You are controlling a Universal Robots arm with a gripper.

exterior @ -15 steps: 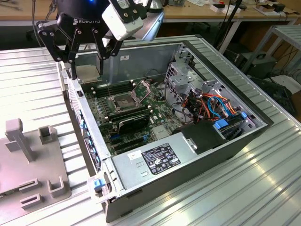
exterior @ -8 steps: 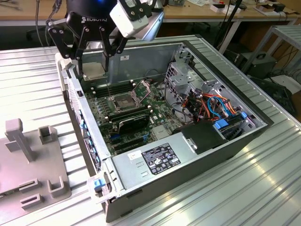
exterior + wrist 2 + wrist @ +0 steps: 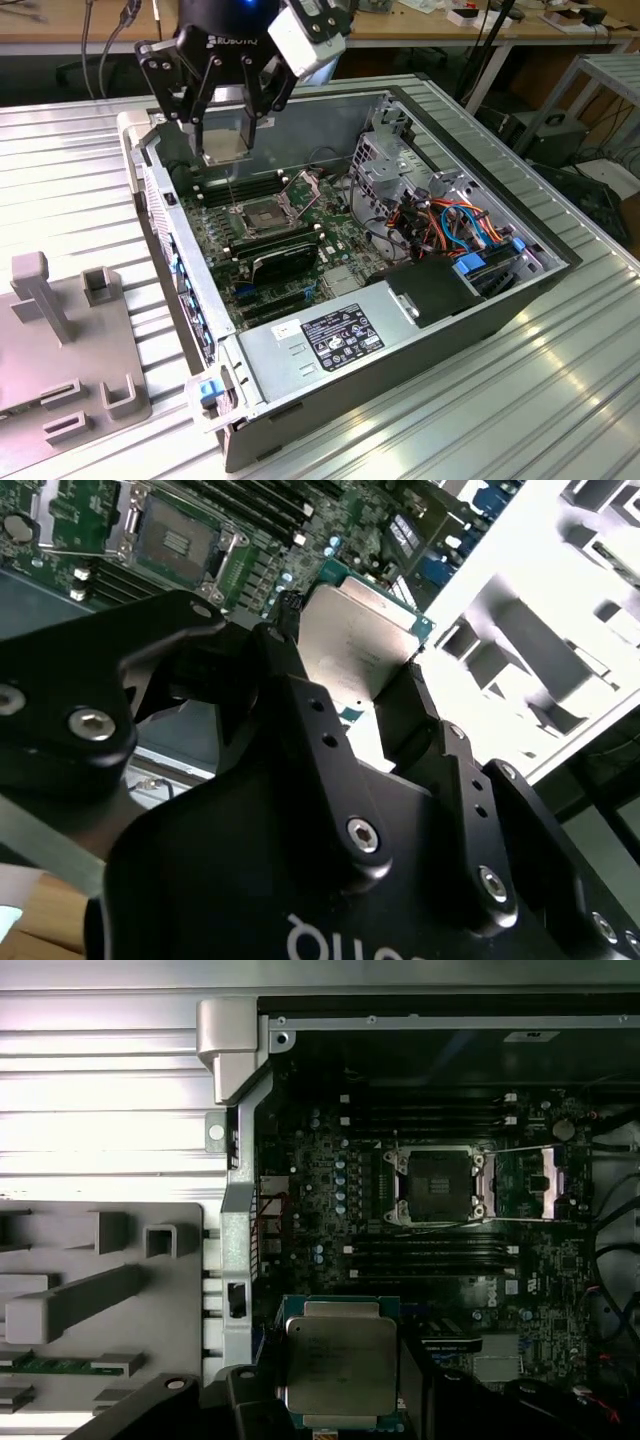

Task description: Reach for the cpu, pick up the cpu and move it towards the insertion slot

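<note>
Already lifted, the cpu (image 3: 226,133) sits clenched between the jaws of the gripper (image 3: 226,125), held above the far left corner of the open computer case (image 3: 440,310) on the bench (image 3: 560,400). To the exterior view's right and nearer, the insertion slot (image 3: 263,215) lies open on the motherboard (image 3: 330,250), apart from the chip. You would do well, judging from this, to keep the chip level and square to the socket frame while travelling.
</note>
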